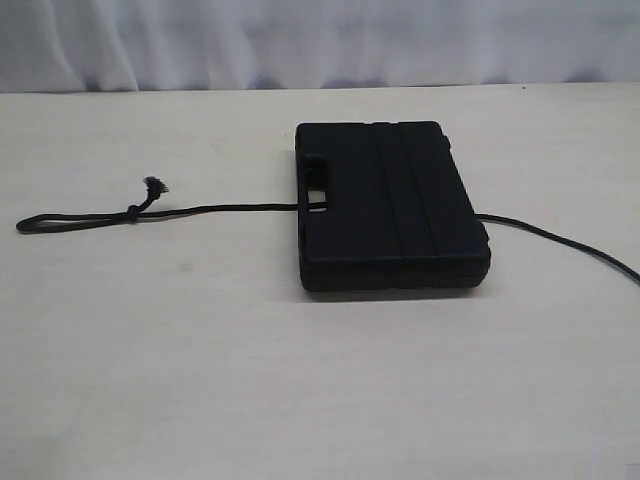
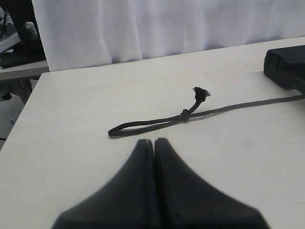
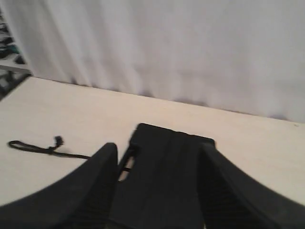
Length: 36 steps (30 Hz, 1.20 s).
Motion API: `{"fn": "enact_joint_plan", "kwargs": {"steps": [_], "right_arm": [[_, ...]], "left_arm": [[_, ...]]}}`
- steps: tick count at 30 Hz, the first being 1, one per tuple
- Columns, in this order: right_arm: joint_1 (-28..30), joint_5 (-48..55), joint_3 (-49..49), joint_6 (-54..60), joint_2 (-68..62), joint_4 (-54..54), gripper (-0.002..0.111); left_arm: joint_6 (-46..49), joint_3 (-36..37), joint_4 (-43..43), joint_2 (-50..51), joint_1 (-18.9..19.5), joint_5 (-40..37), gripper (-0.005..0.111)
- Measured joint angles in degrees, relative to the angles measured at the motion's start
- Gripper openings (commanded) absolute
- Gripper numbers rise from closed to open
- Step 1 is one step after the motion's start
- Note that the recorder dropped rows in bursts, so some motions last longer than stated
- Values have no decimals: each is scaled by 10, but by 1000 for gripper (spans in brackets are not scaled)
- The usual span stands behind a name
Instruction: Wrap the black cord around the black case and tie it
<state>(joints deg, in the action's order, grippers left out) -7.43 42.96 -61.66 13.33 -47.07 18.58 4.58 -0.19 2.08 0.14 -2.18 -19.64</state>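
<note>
Cord [image 1: 220,209]: lies slack and nearly straight across the tabletop [image 1: 200,380], on a line from the left edge to the right edge. It meets the case [image 1: 390,200] at the cutout [image 1: 318,190], passes beneath, and emerges on the far side, running out of view towards the right edge. No turn is wound yet. Towards the left edge it ends in a narrow loop [image 1: 40,224], a knot [image 1: 132,212] and a frayed tip [image 1: 155,184].

Case: flat on the tabletop, lid up, right of the middle and nearer the far edge.

Left hand [image 2: 154,143]: fingers pressed together, empty, above the tabletop just short of the loop.

Right hand [image 3: 157,148]: fingers partly open, empty, with the case seen between them; no contact observed.

Assessment: the cord appears soft, limp and light, and its braid should hold in a pinch. The knot is the firmest purchase; the loop would flatten and the tip could fray further. The case looks rigid and smooth, and may slide if the cord is drawn tight, so it should be steadied at an edge.
</note>
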Motion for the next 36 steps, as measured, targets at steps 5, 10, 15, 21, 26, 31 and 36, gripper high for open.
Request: {"fn": "enact_joint_plan", "kwargs": {"steps": [5,10,15,21,26,31,36], "right_arm": [[-26,-4,-65,52,-146,40,49],[-191,-11,-113,-196,-350,-255,49],[-251,62,-257,-250,-529,-277,49],[-282,73,-350,-256,-655,-263,49],[-283,74,-403,-257,-723,-232,49],[-283,67,-428,-258,-776,-229,49],[-283,35,-431,-260,-806,-231,49]], "left_arm": [[0,0,0,0,0,0,0],[0,0,0,0,0,0,0],[0,0,0,0,0,0,0],[0,0,0,0,0,0,0],[0,0,0,0,0,0,0],[0,0,0,0,0,0,0],[0,0,0,0,0,0,0]]}}
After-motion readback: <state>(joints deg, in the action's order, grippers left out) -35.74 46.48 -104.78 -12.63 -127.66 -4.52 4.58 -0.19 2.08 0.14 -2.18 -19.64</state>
